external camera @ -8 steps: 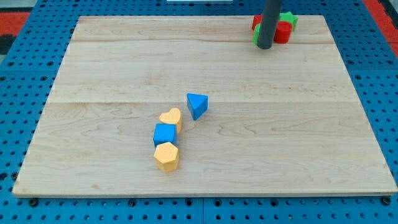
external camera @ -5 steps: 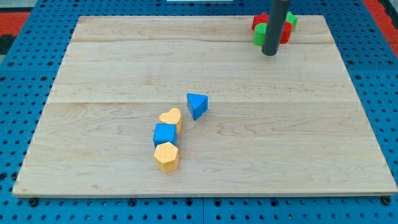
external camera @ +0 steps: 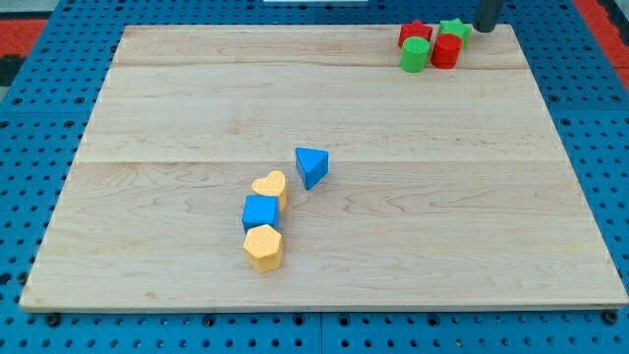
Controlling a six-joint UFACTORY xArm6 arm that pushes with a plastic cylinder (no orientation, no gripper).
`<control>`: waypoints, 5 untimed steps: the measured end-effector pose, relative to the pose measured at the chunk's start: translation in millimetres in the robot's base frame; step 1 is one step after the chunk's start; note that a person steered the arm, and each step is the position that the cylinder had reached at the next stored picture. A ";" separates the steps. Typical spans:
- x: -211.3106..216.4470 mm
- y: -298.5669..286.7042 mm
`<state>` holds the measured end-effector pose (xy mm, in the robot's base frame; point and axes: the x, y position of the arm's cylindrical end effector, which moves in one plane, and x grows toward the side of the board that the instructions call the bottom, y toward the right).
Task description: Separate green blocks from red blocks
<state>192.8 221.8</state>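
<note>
Camera view: my tip [external camera: 486, 29] has moved right of the green star [external camera: 454, 29].

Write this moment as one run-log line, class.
my tip: top right, beside green star | red star, green cylinder, red cylinder: clustered, unseparated | board

obstacles: red/green cluster [external camera: 430, 45] top right | yellow/blue cluster [external camera: 275, 206] centre

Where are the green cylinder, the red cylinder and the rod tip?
green cylinder [external camera: 414, 55], camera view, middle of its front side
red cylinder [external camera: 445, 50], camera view, middle of its front side
my tip [external camera: 486, 29], camera view, rod's very end
</note>
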 end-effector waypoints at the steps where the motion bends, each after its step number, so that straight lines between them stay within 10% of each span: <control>1: 41.1 -99.3; 3: 132.0 -134.7; 5: 250.4 -45.8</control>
<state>443.2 175.9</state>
